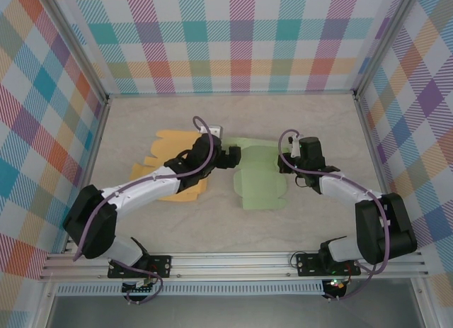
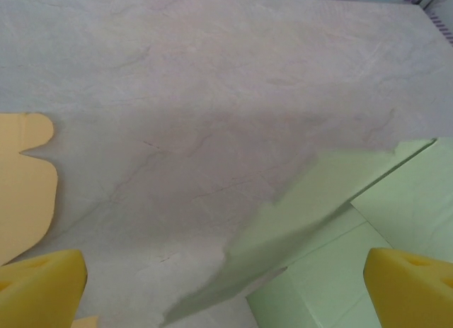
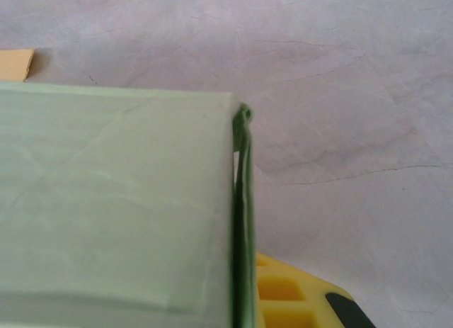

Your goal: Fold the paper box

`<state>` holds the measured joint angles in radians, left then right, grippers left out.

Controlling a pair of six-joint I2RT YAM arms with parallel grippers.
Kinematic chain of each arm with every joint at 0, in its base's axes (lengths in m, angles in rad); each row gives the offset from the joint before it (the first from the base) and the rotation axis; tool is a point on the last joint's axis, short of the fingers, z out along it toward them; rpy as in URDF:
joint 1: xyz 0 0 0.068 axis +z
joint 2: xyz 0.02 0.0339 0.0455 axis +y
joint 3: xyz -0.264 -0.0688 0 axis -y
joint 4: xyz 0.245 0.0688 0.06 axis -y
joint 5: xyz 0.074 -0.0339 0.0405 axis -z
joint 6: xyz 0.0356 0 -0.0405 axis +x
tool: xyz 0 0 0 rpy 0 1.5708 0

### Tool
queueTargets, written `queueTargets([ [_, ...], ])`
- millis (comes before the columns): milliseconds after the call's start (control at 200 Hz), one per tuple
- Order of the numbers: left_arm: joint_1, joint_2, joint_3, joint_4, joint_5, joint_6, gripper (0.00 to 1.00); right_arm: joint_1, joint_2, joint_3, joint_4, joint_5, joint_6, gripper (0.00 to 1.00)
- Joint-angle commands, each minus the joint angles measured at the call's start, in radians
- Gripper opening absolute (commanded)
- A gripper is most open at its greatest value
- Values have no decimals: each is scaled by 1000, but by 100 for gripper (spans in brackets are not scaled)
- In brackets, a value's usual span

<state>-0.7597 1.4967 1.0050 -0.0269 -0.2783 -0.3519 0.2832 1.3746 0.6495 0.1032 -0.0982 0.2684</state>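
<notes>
The pale green paper box (image 1: 260, 183), mostly a flat cut-out sheet with creased panels, lies near the middle of the worktop (image 1: 233, 232), about midway between its near and far edges. Beside it, toward the left edge, lies a second orange cut-out paper sheet (image 1: 173, 140), partly under the left arm.

The right gripper (image 1: 290, 160) sits at the green sheet's right side. It is clenched, and from the wrist camera it appears to pinch a doubled green edge that stands up beside its yellow finger (image 3: 290, 300), with a broad green panel (image 3: 106, 200) alongside. That hold probably serves to keep a side wall raised along its crease, so the paper cannot spring back flat.

The left gripper (image 1: 232, 156) hangs over the sheet's far-left corner, fully released and holding nothing. Its two yellow fingertips (image 2: 39, 285) straddle bare worktop and a green flap (image 2: 318, 222) that lifts slightly off the surface and casts a shadow. The wide spread suits a push or a grasp on that flap while the other arm anchors the sheet. The fold looks only begun, since most panels lie flat.
</notes>
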Motion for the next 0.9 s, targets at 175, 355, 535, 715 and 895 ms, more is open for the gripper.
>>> queueTargets([
  [175, -15, 81, 66, 35, 5, -14, 100, 7, 2, -13, 44, -26, -9, 0],
  [355, -37, 176, 116, 76, 15, -40, 100, 7, 2, -12, 45, -26, -5, 0],
  [535, -48, 181, 111, 81, -85, -90, 100, 6, -5, -17, 45, -16, 3, 0],
  [715, -47, -26, -60, 82, -193, -173, 100, 7, -37, -44, 60, 26, 7, 2],
  [895, -48, -251, -238, -3, -291, -287, 100, 6, -46, -53, 68, 44, 12, 3],
])
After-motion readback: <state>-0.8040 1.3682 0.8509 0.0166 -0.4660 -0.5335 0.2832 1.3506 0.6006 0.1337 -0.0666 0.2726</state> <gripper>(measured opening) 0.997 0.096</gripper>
